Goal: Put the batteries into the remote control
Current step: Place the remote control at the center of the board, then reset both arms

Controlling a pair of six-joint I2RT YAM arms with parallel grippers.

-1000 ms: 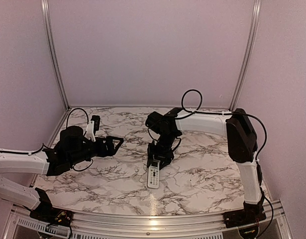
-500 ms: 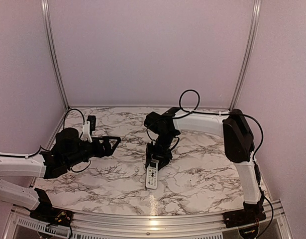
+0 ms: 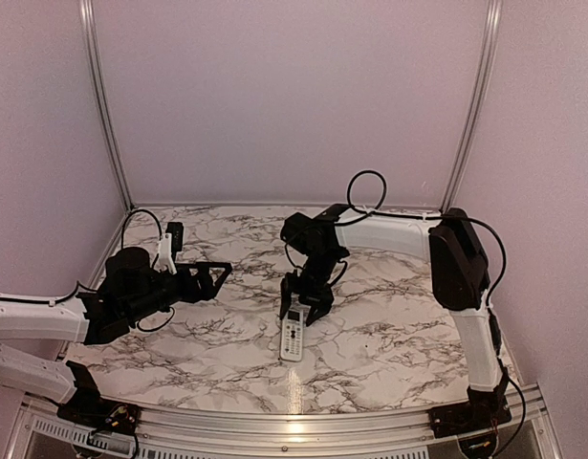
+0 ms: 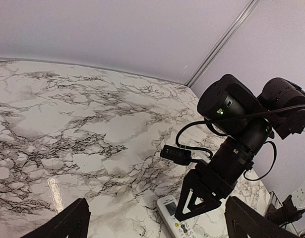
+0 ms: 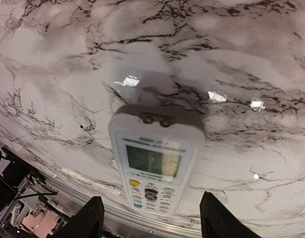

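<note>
The white remote control (image 3: 294, 336) lies face up on the marble table, its screen and buttons showing. It also shows in the right wrist view (image 5: 154, 161) and at the bottom of the left wrist view (image 4: 173, 221). My right gripper (image 3: 300, 304) hangs open just above the remote's far end, its fingers (image 5: 90, 218) spread on either side and not touching it. My left gripper (image 3: 215, 277) is open and empty, raised above the table to the left of the remote and pointing toward it. No batteries are in view.
The marble table (image 3: 389, 325) is bounded by purple walls with metal corner posts (image 3: 473, 105). A metal rail (image 3: 303, 426) runs along the near edge. A black wrist camera is mounted on the right arm above the table.
My right gripper has opened slightly above the remote's far end. My left arm has drawn back a little to the left. The remote has stayed about where it was.
</note>
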